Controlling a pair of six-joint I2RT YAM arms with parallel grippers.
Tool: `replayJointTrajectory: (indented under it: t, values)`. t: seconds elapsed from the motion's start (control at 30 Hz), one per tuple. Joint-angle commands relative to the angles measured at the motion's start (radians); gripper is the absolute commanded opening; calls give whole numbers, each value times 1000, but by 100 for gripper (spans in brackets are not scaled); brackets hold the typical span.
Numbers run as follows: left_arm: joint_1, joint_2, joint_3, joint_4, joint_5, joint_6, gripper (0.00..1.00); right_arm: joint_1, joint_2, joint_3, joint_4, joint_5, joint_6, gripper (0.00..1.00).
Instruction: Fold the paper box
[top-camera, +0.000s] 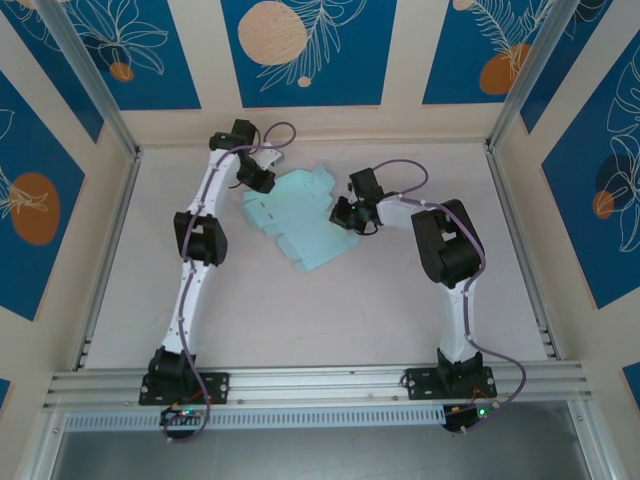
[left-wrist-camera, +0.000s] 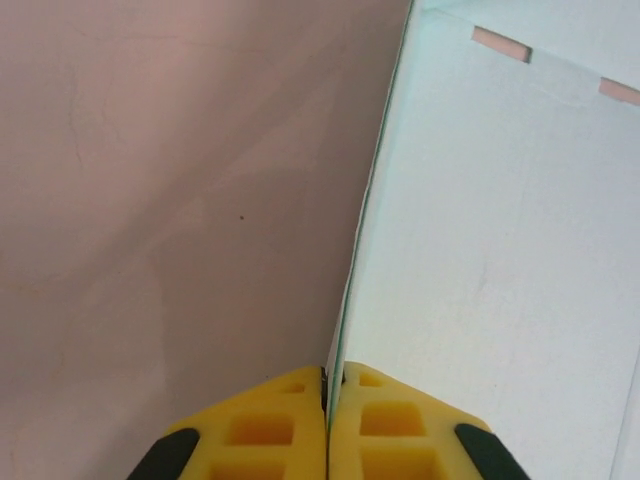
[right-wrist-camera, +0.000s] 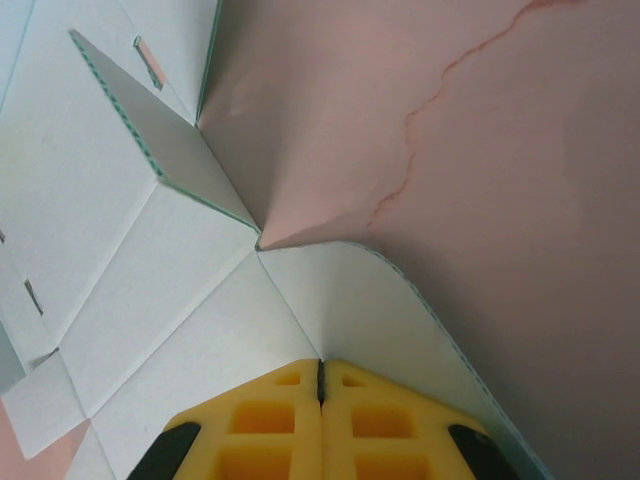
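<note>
The paper box (top-camera: 300, 222) is a pale light-blue die-cut sheet lying unfolded on the table between the two arms. My left gripper (top-camera: 262, 180) is at the sheet's far left side. In the left wrist view its yellow fingers (left-wrist-camera: 270, 425) are shut on the thin edge of the paper box (left-wrist-camera: 500, 250), which rises straight out of the jaws. My right gripper (top-camera: 343, 212) is at the sheet's right side. There the jaws are shut where a crease of the paper box (right-wrist-camera: 180, 300) meets a rounded flap (right-wrist-camera: 390, 310), and the flap lifts off the table.
The pinkish table top (top-camera: 330, 310) spreads out toward the near rail (top-camera: 320, 385). Aluminium posts and patterned blue walls (top-camera: 300, 50) close in the back and sides. Small slots (left-wrist-camera: 500, 44) are cut in the card.
</note>
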Motion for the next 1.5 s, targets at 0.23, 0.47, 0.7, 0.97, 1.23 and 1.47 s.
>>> replayJointTrajectory:
  t: [0.23, 0.47, 0.7, 0.97, 1.23, 1.47]
  values:
    - [-204, -327, -313, 205, -257, 51, 3, -11, -59, -134, -1, -45, 23, 0]
    - [-293, -756, -1116, 768, -458, -32, 1, -18, -107, -241, 89, -93, 54, 0]
    - [-388, -1026, -1605, 1151, -571, -102, 5, -1, -193, -375, 172, -134, 89, 0]
    - [-501, -1096, -1927, 1611, -801, 19, 4, -12, -344, -451, 135, -179, 57, 0]
    - [-551, -1094, -2027, 1850, -866, 207, 4, -114, -520, -418, 24, -238, -6, 2]
    - [-554, -1078, -1984, 1875, -857, 392, 4, -282, -594, -364, -40, -303, -55, 7]
